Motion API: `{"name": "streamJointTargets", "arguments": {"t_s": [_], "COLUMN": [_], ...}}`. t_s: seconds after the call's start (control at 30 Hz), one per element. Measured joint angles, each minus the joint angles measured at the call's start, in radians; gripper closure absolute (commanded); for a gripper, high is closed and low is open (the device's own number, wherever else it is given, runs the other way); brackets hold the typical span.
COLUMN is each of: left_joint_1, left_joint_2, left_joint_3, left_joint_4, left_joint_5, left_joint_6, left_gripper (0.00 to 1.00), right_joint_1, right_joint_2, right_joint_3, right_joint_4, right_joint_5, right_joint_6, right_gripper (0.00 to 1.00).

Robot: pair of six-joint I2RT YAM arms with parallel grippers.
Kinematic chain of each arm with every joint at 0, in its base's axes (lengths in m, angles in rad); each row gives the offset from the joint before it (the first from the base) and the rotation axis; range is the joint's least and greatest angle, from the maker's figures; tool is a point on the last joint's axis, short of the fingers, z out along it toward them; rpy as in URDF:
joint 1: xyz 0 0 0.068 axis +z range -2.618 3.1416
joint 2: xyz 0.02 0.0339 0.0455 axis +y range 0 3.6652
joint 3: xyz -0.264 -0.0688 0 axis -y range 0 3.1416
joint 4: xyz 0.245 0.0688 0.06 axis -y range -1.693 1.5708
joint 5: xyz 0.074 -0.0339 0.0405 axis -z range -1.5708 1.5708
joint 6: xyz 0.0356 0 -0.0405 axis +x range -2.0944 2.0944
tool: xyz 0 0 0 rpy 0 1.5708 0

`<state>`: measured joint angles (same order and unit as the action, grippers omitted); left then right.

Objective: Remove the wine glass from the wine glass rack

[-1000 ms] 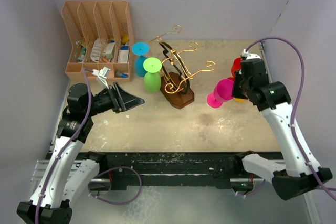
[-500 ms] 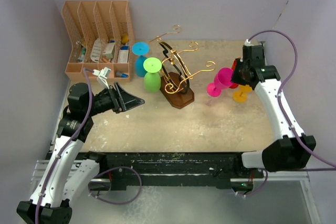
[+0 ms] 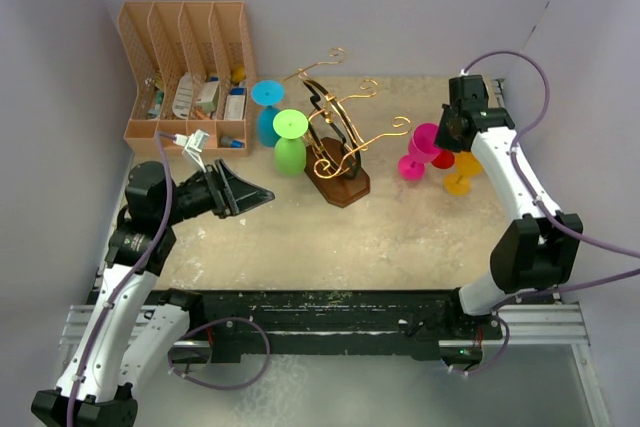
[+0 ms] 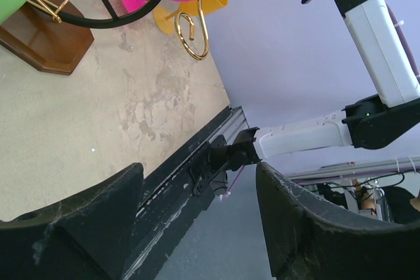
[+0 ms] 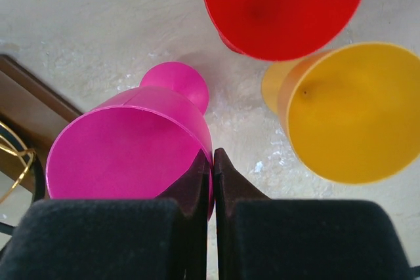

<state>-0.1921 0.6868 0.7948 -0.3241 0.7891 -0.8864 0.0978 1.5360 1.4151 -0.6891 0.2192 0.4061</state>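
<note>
The gold wire wine glass rack (image 3: 338,137) stands mid-table on its dark brown straight-edged base (image 3: 342,185). A green glass (image 3: 290,142) and a blue glass (image 3: 267,112) hang upside down on its left side. My right gripper (image 3: 445,139) is shut on the rim of a pink glass (image 3: 420,154), one finger inside the bowl and one outside (image 5: 212,162). The pink glass is upright to the right of the rack, its foot (image 5: 174,83) at the table. My left gripper (image 3: 262,193) is open and empty, left of the rack.
A red glass (image 5: 282,4) and a yellow glass (image 5: 351,109) stand upright just beside the pink one, near the right wall. A tan slotted organiser (image 3: 187,72) with small items stands at the back left. The table's dark front rail (image 3: 330,307) runs along the near edge.
My right gripper has carried the pink glass back, from tilted in the air to upright beside the red and yellow glasses. The left arm has barely moved.
</note>
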Motion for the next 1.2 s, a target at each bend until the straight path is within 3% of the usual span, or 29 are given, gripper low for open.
{"name": "streamJointTargets", "arguments": {"t_s": [0.8, 1.2], "left_joint_1": [0.000, 0.000], "left_joint_2": [-0.033, -0.035], "left_joint_3": [0.000, 0.000], "left_joint_4": [-0.102, -0.142], "left_joint_5": [-0.031, -0.051], "left_joint_6": [0.036, 0.045], "left_gripper": [0.28, 0.28], "right_joint_1": [0.000, 0.000], "right_joint_2": [0.133, 0.166], "right_joint_3": [0.055, 0.055], "right_joint_4": [0.068, 0.075], "right_joint_5": [0.054, 0.053], "right_joint_6": [0.048, 0.050], "right_gripper": [1.00, 0.71]}}
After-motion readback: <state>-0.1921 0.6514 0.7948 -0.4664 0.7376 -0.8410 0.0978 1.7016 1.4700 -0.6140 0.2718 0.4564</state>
